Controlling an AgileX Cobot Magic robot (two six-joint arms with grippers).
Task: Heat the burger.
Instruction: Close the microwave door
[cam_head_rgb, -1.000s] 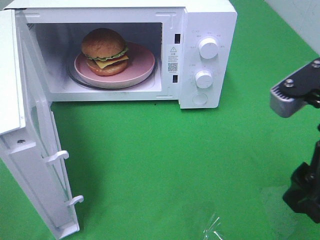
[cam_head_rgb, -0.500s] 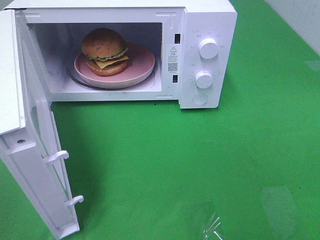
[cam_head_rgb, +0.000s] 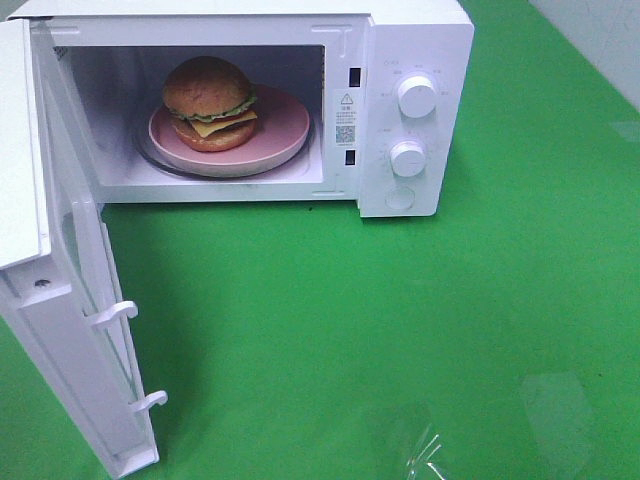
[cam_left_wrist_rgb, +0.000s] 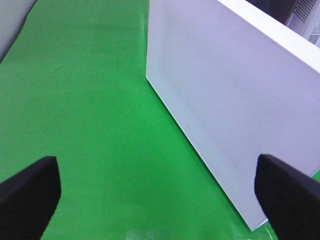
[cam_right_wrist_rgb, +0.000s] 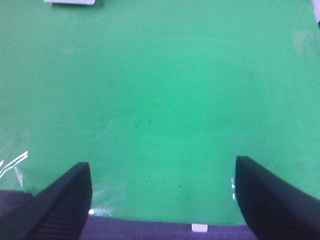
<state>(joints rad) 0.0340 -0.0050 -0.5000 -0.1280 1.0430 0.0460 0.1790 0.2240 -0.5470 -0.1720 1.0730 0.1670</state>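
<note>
The burger (cam_head_rgb: 209, 102) with a golden-brown bun, lettuce, cheese and patty sits on a pink round plate (cam_head_rgb: 280, 135) inside the open white microwave (cam_head_rgb: 415, 40). The microwave door (cam_head_rgb: 70, 330) stands swung wide open at the left. Neither arm shows in the exterior high view. My left gripper (cam_left_wrist_rgb: 160, 192) is open and empty, facing the door's outer perforated panel (cam_left_wrist_rgb: 235, 105). My right gripper (cam_right_wrist_rgb: 162, 197) is open and empty over bare green cloth.
Two white knobs (cam_head_rgb: 416, 96) (cam_head_rgb: 407, 158) sit on the microwave's control panel. A green cloth (cam_head_rgb: 400, 320) covers the table. Shiny patches of clear tape (cam_head_rgb: 425, 455) lie near the front edge.
The right arm, seen at the right edge one second ago, has pulled out of the exterior high view. The burger, plate and door have not moved.
</note>
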